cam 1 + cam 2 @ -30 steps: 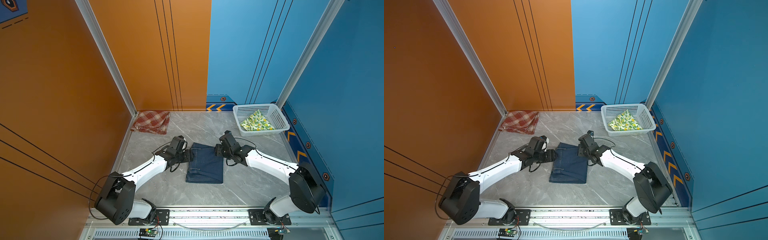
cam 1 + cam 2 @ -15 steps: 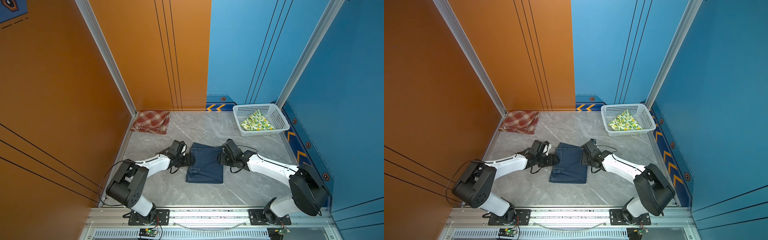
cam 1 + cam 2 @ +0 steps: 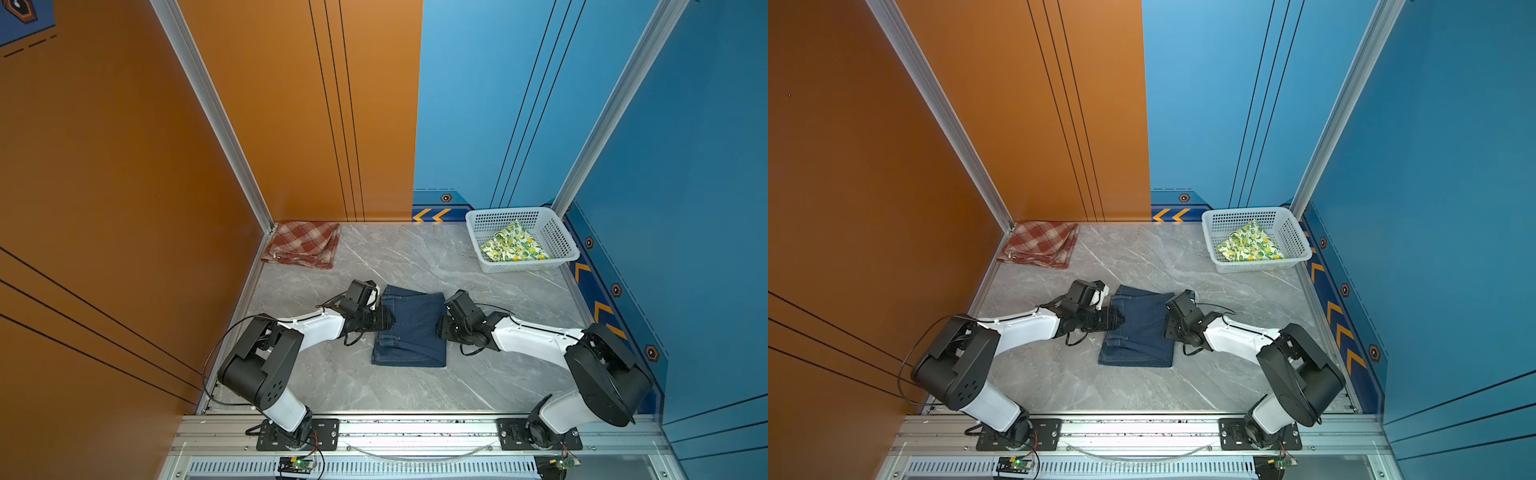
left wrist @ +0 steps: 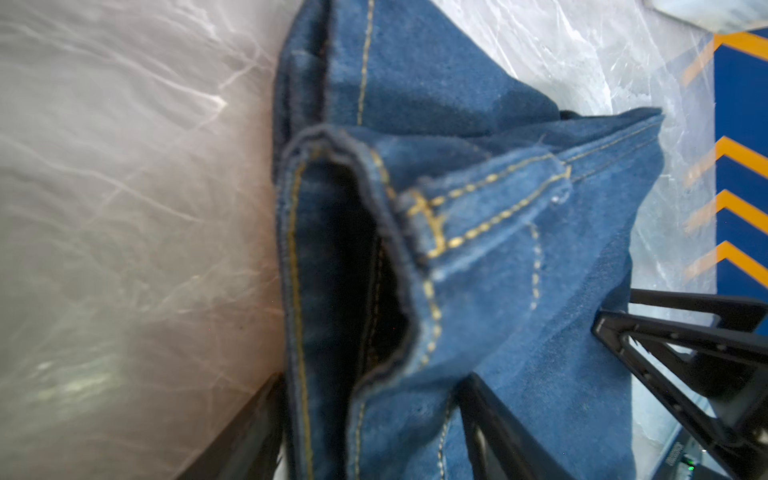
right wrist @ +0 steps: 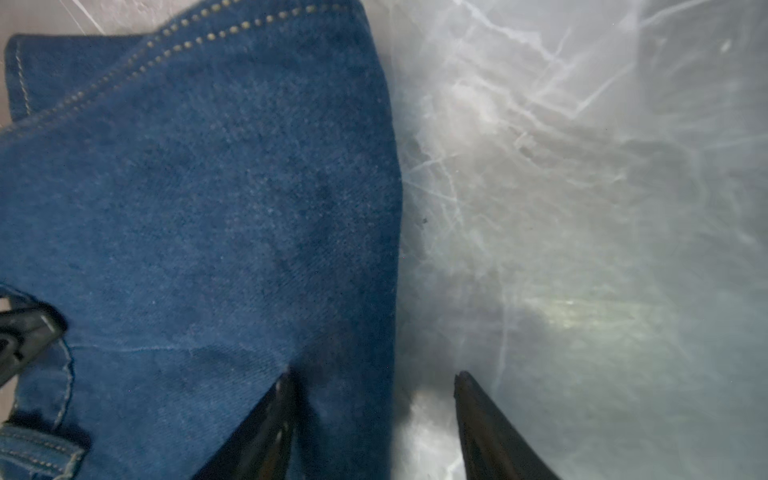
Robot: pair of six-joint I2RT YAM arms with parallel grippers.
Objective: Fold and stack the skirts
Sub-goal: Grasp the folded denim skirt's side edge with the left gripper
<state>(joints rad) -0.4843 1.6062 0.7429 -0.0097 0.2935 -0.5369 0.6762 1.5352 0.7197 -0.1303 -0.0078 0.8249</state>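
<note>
2 jaws spread astride denim skirt (image 3: 411,328) L/R edges; skirt's long axis runs near-far, flat.

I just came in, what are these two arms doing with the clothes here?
The robot is working on the denim skirt, which lies folded in the middle of the table. The left hand is at its left edge and the right hand at its right edge, each with jaws open astride the cloth edge. The plaid skirt lies folded in the far left corner. The lemon-print skirt sits in the white basket; nothing is stacked yet.
</note>
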